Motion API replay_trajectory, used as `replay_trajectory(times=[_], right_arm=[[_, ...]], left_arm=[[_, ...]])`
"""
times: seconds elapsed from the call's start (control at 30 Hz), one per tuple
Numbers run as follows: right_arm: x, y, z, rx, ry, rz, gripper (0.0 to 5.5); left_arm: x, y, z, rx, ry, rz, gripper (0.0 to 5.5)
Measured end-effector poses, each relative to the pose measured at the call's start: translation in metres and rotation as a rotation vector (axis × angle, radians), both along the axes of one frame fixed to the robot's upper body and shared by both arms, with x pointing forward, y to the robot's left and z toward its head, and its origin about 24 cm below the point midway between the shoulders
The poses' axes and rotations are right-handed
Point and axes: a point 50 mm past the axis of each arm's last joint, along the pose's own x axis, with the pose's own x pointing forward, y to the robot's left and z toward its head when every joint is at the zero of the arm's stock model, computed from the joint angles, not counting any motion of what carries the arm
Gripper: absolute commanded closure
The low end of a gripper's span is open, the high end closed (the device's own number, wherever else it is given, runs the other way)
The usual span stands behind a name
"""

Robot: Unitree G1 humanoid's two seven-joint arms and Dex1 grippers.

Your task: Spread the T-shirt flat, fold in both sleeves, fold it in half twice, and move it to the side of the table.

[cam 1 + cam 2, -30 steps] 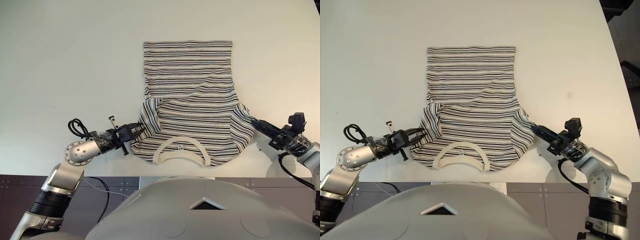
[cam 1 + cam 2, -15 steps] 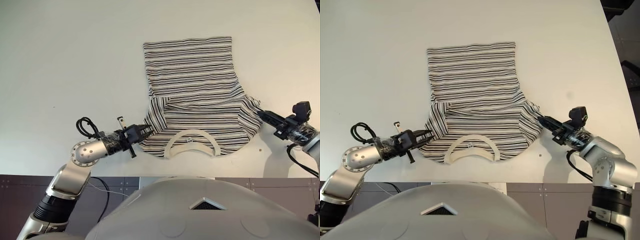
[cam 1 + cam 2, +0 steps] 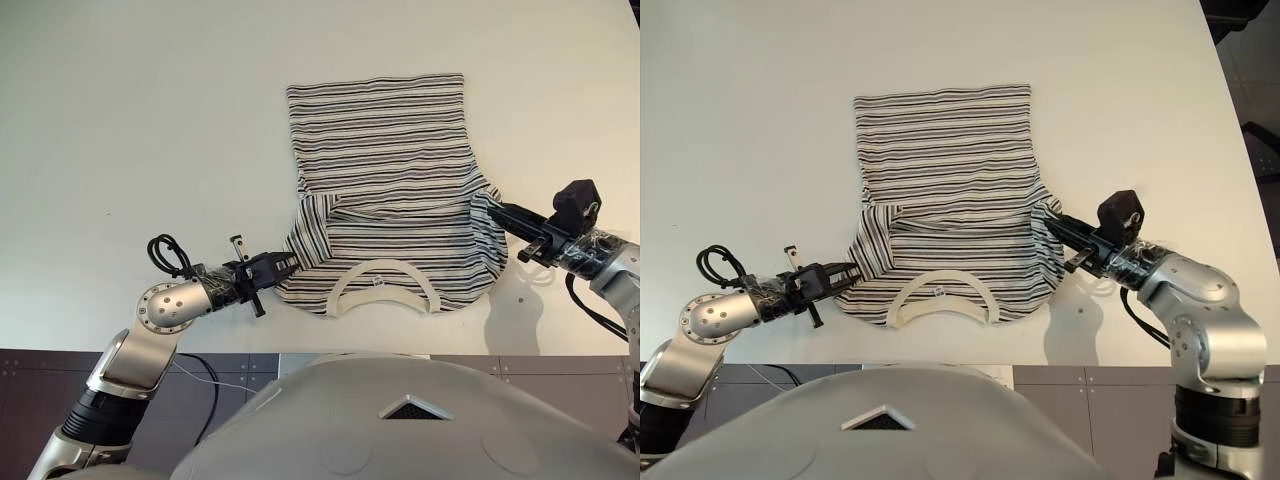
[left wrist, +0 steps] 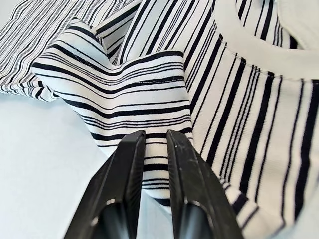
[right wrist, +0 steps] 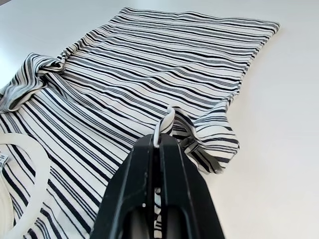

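Clamping one sleeve fold each, the left gripper (image 3: 283, 262) and right gripper (image 3: 497, 208) hold the T-shirt (image 3: 385, 160) on the near side of the table (image 3: 150, 120), where an uneven pull could slip a thin pinch free or bunch the striped body.

- White matte counter (image 3: 150, 100), evenly lit, reaching past the far and left edges of the head views.
- Small dark speck (image 3: 109, 213) on its left part, faint grey smudge (image 3: 1137, 190) on its right.
- Dark panelled floor (image 3: 30, 385) below the near edge.
- Grey floor (image 3: 1252, 100) beyond the right edge, with an unidentifiable dark shape (image 3: 1240, 15) at the far corner.
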Motion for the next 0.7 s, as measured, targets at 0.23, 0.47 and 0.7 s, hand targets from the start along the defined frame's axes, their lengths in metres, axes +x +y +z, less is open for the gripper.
replay_trajectory(times=[0.23, 0.47, 0.7], right_arm=[[-0.004, -0.025, -0.021, -0.036, 0.105, -0.130, 5.38], [-0.012, -0.035, -0.034, -0.092, 0.184, -0.113, 5.38], [-0.019, -0.038, -0.036, -0.103, 0.211, -0.094, 5.38]], left_arm=[[0.001, -0.002, -0.004, 0.048, -0.063, -0.054, 4.68], [-0.005, -0.005, -0.012, 0.099, -0.206, -0.166, 4.68], [-0.033, 0.000, -0.008, 0.044, -0.090, -0.163, 4.68]])
